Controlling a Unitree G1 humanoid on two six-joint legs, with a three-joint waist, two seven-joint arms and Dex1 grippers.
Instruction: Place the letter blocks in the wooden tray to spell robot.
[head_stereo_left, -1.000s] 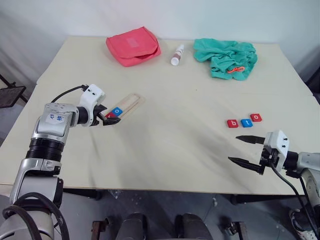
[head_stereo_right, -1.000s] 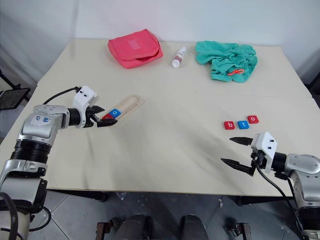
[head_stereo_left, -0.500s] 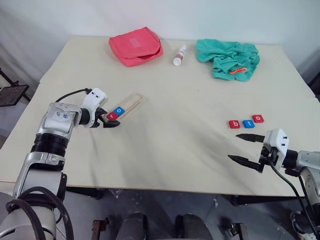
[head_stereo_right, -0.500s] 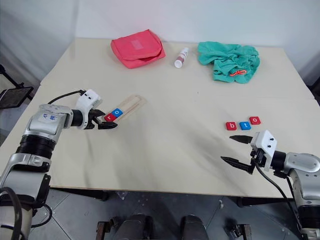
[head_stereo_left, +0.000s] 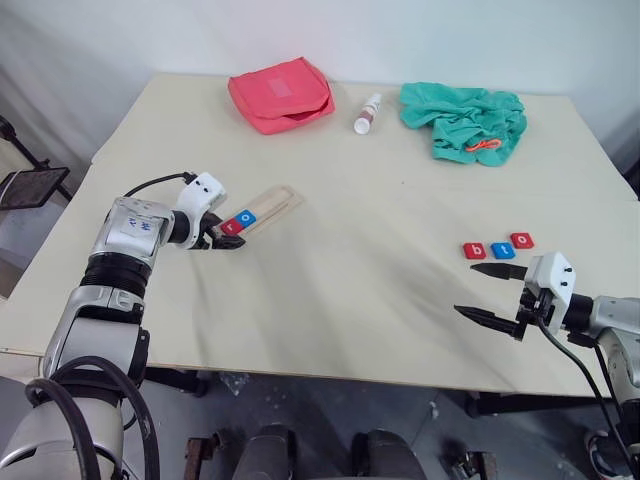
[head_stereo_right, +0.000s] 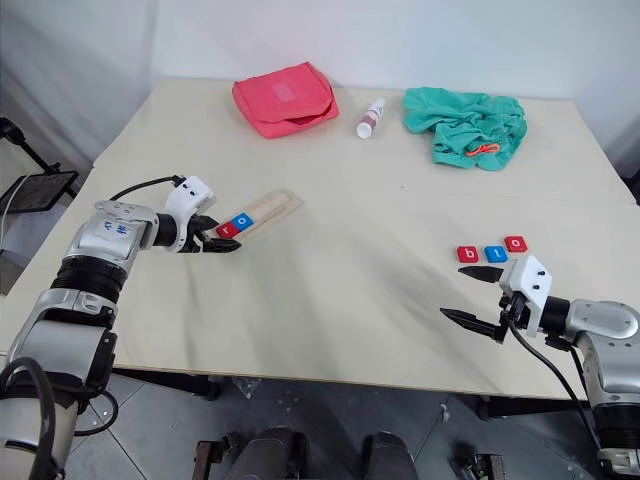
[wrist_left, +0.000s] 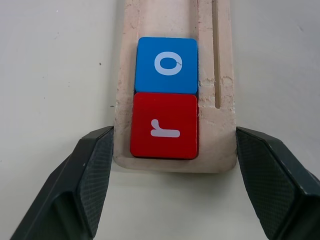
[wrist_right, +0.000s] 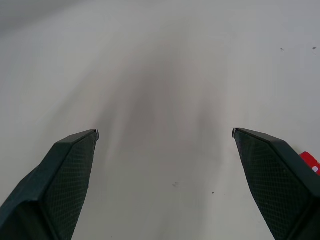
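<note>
The wooden tray (head_stereo_left: 272, 203) lies at an angle on the left of the table. At its near end a red r block (wrist_left: 164, 125) sits in it, with a blue o block (wrist_left: 167, 65) touching it just beyond. My left gripper (head_stereo_left: 228, 238) is low at that end and open, one finger close beside each edge of the tray. On the right, a red b (head_stereo_left: 474, 250), a blue t (head_stereo_left: 501, 249) and a red o (head_stereo_left: 522, 240) lie in a row on the table. My right gripper (head_stereo_left: 465, 289) hovers open just in front of them, holding nothing.
Along the far side of the table are a red pouch (head_stereo_left: 280, 92), a small white bottle (head_stereo_left: 368, 112) and a crumpled green cloth (head_stereo_left: 465, 120) with an orange item on it. A bare stretch of table (head_stereo_left: 360, 250) separates tray and loose blocks.
The whole view has shifted slightly. My left gripper has eased a little forward and down at the tray's near end. The right gripper has stayed put.
</note>
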